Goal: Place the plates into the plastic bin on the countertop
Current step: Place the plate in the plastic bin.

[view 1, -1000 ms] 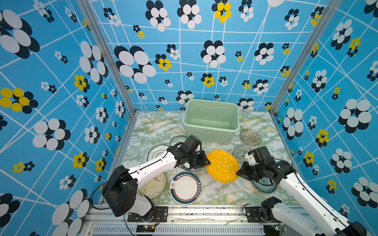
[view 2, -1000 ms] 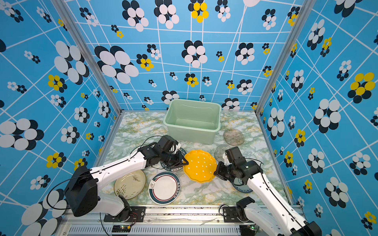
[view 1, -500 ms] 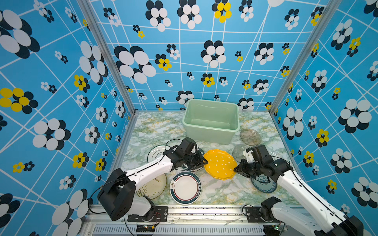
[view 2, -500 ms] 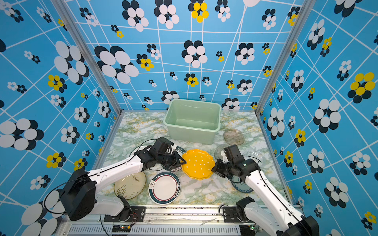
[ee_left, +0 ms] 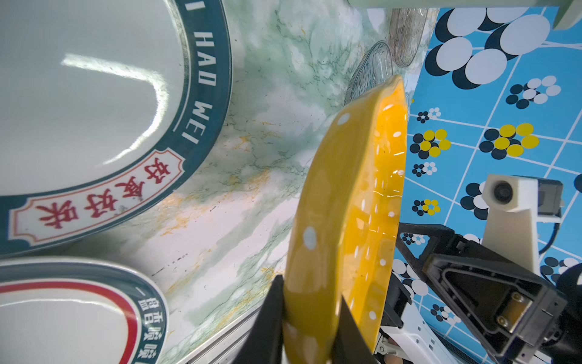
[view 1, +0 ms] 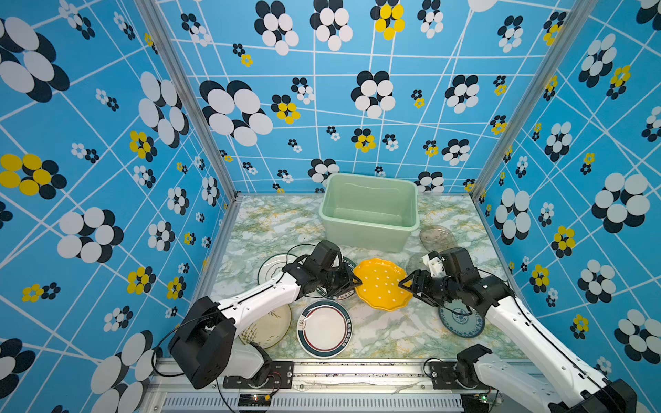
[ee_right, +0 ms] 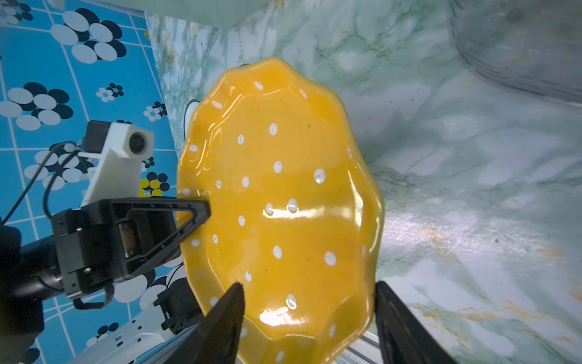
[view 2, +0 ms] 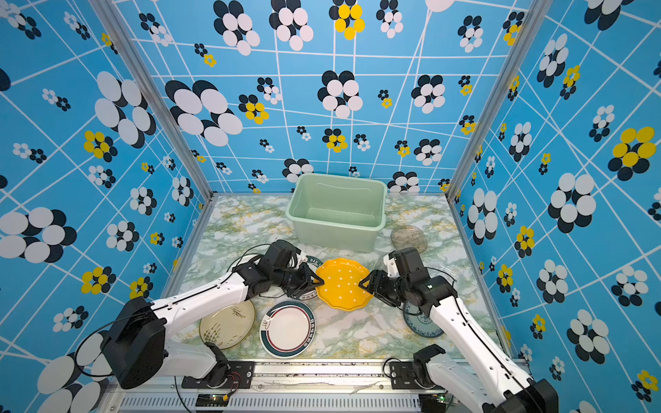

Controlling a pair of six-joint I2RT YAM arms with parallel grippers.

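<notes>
My left tool (view 1: 355,282) grips the yellow plate (view 1: 382,284) by its rim. My right tool (view 1: 406,285) gapes open around the opposite rim. The plate hangs just before the plastic bin (view 1: 365,236), apparently tilted.

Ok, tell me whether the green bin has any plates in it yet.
Empty. In both top views the plastic bin shows only its bare pale green floor; nothing lies inside it.
</notes>
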